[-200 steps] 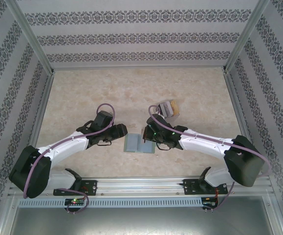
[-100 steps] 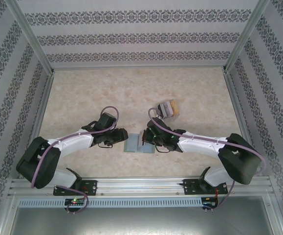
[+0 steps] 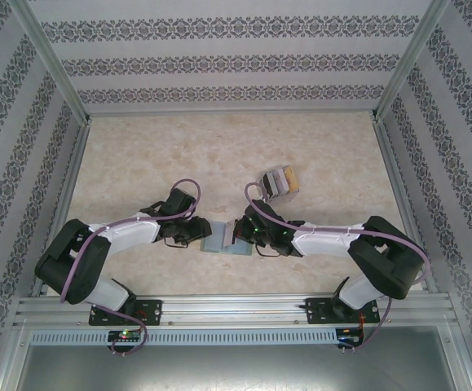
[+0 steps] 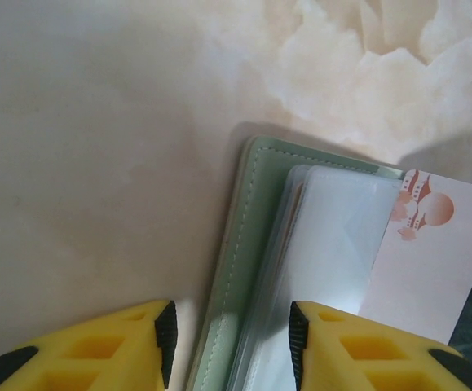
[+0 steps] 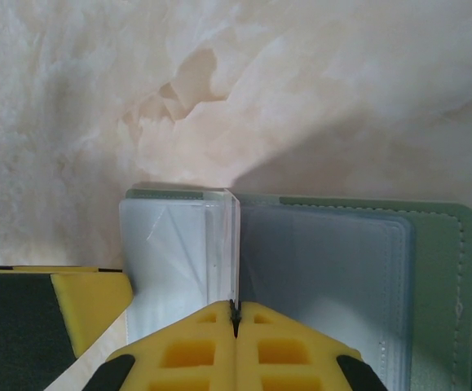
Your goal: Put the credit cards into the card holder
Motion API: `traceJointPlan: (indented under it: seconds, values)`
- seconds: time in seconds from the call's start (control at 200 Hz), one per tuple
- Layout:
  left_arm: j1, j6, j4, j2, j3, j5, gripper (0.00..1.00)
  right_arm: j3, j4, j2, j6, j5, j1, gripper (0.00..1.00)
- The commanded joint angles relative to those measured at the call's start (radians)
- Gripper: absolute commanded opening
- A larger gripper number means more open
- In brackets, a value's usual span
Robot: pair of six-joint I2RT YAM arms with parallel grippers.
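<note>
From above, the card holder lies open and flat on the table, at about 6 o'clock from the table's centre and just ahead of the two arm bases. The left gripper is at its 9 o'clock edge and the right gripper at its 3 o'clock side, so each arm can work one half. A clear box with a tan end sits apart at roughly 1 o'clock from the holder. In the left wrist view, the yellow fingers stand moderately apart and straddle the holder's stitched green border. One is on bare table just outside it and the other over the clear sleeves, with a sliver of gap at the outer pad. That looks like a stance for pinning or pinching this cover so the holder cannot slide. A pale card with an orange picture lies at 3 o'clock of the sleeves, but I cannot tell whether it is tucked in. In the right wrist view, the fingertips are pressed together on a thin pocket leaf. They hold it upright along the holder's fold at 12 o'clock from the tips, probably to keep a pocket mouth open for a card.
</note>
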Motion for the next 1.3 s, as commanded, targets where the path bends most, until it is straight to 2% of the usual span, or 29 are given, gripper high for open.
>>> traceJointPlan:
  seconds: [0.0,0.799,0.954,1.294]
  values:
    - [-0.008,0.018,0.025,0.038,0.011,0.035,0.41,-0.018,-0.003,-0.046,-0.008,0.017,0.012,0.0]
    - [-0.012,0.012,0.03,0.057,0.017,0.041,0.35,0.002,0.17,0.116,0.011,-0.088,0.019,0.0]
    - [-0.016,0.008,0.029,0.054,0.017,0.037,0.35,-0.005,0.153,0.104,0.026,-0.071,0.027,0.0]
    - [-0.017,-0.012,0.051,0.043,0.013,0.04,0.37,0.057,0.182,0.204,0.033,-0.093,0.05,0.0]
